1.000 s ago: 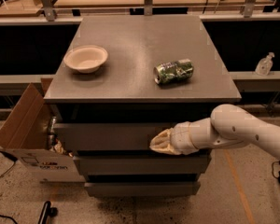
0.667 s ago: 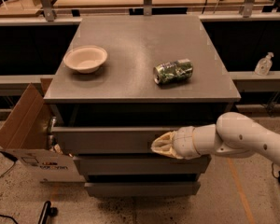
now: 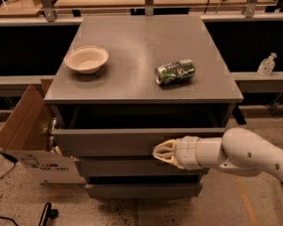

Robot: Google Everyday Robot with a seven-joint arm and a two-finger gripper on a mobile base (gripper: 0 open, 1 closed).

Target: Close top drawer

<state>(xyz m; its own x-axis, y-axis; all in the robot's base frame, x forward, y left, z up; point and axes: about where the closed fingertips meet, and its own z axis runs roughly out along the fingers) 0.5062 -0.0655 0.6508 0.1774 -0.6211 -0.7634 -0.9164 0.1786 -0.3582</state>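
About as high as a second ago, the gripper [image 3: 161,152], closed, seemingly touches the front of the top drawer [image 3: 108,141], which stands pulled out beneath the cabinet top [image 3: 141,36] bearing a can [image 3: 175,72] and a bowl [image 3: 87,59].

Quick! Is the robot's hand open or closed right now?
Gripper: at the front panel of the top drawer; closed.
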